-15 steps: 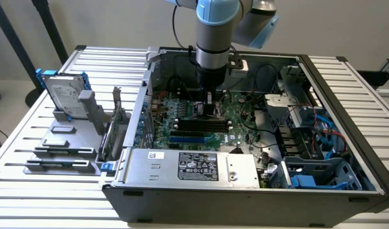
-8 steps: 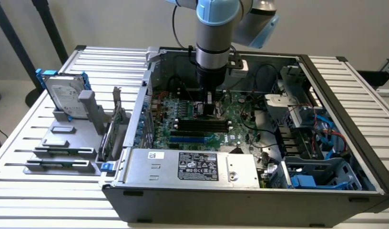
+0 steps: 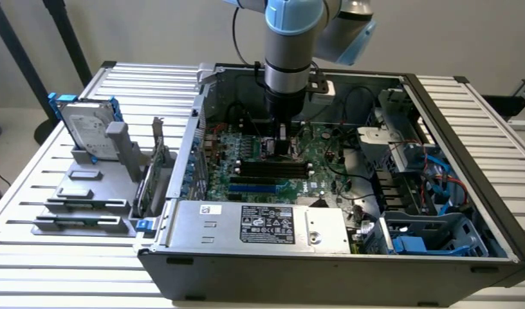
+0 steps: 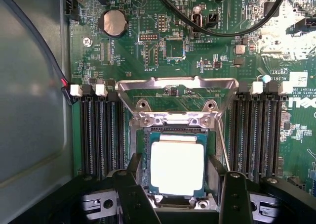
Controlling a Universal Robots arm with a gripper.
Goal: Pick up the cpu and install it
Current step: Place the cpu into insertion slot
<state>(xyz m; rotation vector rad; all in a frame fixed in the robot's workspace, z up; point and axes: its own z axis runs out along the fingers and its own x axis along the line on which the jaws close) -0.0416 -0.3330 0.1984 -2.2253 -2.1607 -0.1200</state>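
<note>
The cpu (image 4: pixel 177 167), a flat square chip with a shiny silver top and a thin green rim, lies flat in the socket on the green motherboard (image 4: pixel 168 46). The socket's metal load plate (image 4: pixel 175 85) stands swung open beyond it. My gripper (image 4: pixel 176 172) is open and straddles the chip, with one black finger (image 4: pixel 134 167) at one edge and the other finger (image 4: pixel 218 169) at the opposite edge. Whether they touch the chip I cannot tell. In the exterior view the gripper (image 3: pixel 282 147) reaches straight down into the open computer case (image 3: pixel 331 257) over the board's middle.
Black memory slots (image 4: pixel 101 130) run along both sides of the socket. A black cable (image 4: pixel 217 31) loops over the board. Outside the case, a hard drive in a blue bracket (image 3: pixel 87 125) and grey plastic bars (image 3: pixel 82 206) sit at the exterior view's left. The power supply (image 3: pixel 262 225) fills the left part of the case's near side.
</note>
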